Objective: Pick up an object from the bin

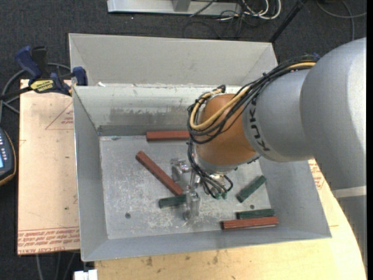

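Nearest: bin (87, 174) front wall, grey sheet metal, sloping in to a flat floor that is scuffed & scratched w/ pale marks. Just inside it, below and view-right of the fingers (192, 206), two bars lie side by side, touching: red-brown bar (249, 223) nearer, dk green bar (255, 214) behind it.

Gripper (185, 189) is down at the floor, approx mid-bin. Its two metal fingers stand apart, one nearer, one farther, w/ nothing clamped btw them. Short dk green stick (172, 202) lies flat, its right end touching the nearer finger, the rest pointing view-left. Long red-brown stick (157, 171) lies diagonal, lower end running in btw the fingers, upper end up and view-left of them. Orange wrist cover (224, 133) w/ black & yellow cables sits above the fingers. View-right of them, apart, lies a tilted green piece (251, 188).

Farther: another red-brown stick (168, 136) at the foot of the back wall, beyond the fingers. Past the bin: dk carpet floor (46, 16), grey metal stand foot (175, 3), loose cables (256, 2).
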Motion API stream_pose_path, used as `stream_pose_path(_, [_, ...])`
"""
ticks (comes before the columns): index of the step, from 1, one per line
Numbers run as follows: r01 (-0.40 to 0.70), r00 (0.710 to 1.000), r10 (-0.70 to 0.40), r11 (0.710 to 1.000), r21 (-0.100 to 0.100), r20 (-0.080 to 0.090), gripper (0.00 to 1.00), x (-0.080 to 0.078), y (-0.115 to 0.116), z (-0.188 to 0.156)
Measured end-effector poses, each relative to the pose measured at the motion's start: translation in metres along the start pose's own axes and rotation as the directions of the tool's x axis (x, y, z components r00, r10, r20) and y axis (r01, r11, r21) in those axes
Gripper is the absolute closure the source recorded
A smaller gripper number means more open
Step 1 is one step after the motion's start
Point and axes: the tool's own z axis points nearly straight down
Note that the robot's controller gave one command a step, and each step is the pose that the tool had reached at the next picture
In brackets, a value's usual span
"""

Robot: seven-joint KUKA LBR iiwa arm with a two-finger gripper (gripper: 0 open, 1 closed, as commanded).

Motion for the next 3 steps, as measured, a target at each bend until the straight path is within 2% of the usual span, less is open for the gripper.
stream_pose_path(1, [-0.214, 0.977, 0.214, 0.977, 0.000, 0.001, 0.00, -0.005, 0.028, -0.002])
stream_pose_path(2, [-0.215, 0.977, 0.215, 0.977, 0.000, 0.000, 1.00, -0.005, 0.027, -0.002])
stream_pose_path(3, [-0.256, 0.967, 0.256, 0.967, 0.003, -0.003, 1.00, 0.039, -0.011, -0.038])
